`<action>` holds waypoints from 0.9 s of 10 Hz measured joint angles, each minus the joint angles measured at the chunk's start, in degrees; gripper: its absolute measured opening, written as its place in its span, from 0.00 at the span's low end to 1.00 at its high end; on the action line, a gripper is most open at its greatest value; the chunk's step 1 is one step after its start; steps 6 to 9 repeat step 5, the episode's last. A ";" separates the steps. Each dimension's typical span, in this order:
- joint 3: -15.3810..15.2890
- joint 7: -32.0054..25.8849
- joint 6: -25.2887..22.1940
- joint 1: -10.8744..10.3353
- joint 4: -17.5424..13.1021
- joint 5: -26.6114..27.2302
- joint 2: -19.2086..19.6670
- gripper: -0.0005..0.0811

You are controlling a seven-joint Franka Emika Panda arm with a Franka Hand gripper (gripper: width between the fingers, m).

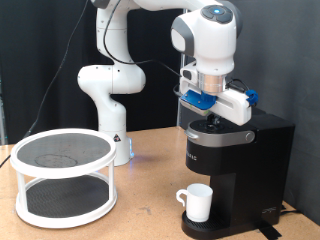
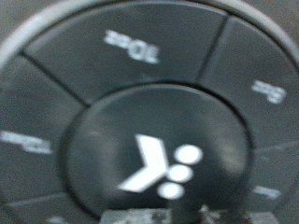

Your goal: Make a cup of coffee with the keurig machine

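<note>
The matte-black keurig machine (image 1: 232, 160) stands at the exterior view's right with its lid down. The white cup (image 1: 196, 202) sits on the machine's round drip base, under the spout. My gripper (image 1: 214, 120) is pressed down right on the machine's top panel. The wrist view is filled by that round panel (image 2: 140, 112), very close, with a white logo button (image 2: 157, 168) in the middle and size labels around it. Only dark finger tips (image 2: 210, 216) show at the wrist picture's edge.
A white two-tier round rack (image 1: 63, 175) with dark mesh shelves stands at the exterior view's left on the wooden table (image 1: 145, 215). The robot's white base (image 1: 110, 100) is behind it. A black curtain hangs at the back.
</note>
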State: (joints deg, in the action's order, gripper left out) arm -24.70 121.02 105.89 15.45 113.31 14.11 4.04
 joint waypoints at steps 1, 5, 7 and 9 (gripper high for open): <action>0.00 -0.13 3.28 0.00 0.95 -0.01 -0.56 0.01; 0.70 -6.42 9.29 0.43 5.74 5.52 -6.33 0.01; 0.70 -6.42 9.29 0.43 5.74 5.52 -6.33 0.01; 0.70 -6.42 9.29 0.43 5.74 5.52 -6.33 0.01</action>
